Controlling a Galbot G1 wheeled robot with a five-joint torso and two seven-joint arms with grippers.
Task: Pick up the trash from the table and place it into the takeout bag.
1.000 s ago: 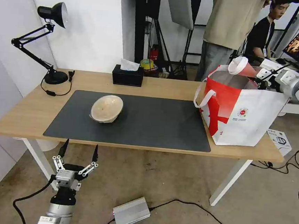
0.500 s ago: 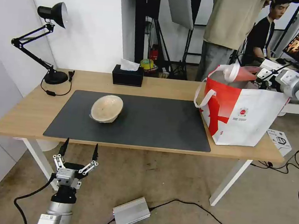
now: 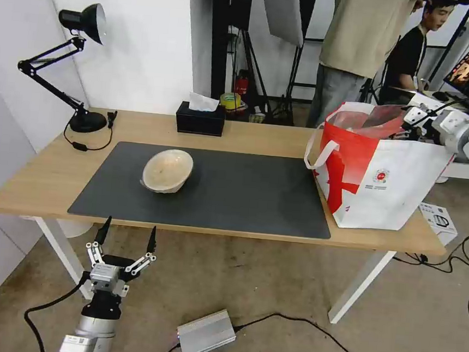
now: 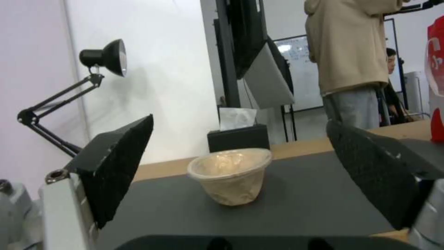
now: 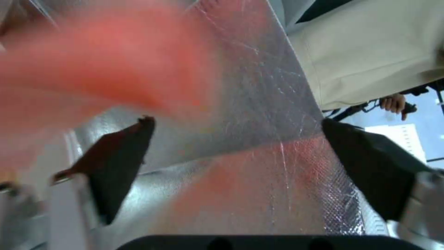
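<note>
The shallow beige bowl lies tilted on the dark grey mat of the table; it stands upright in the left wrist view. My left gripper is held open in front of the table's front edge, facing the bowl between its fingers. The red-and-white takeout bag stands at the table's right end. The red translucent cup lies tilted inside the bag's mouth, a red blur against the foil lining. My right gripper is open at the bag's far rim, holding nothing.
A black desk lamp stands at the table's back left and a black tissue box at the back middle. On the floor lie a silver box, a white carton and several cables. People stand behind the table.
The red cup has dropped from above the bag's mouth down into the bag, and my right gripper has let it go. The left arm has barely moved.
</note>
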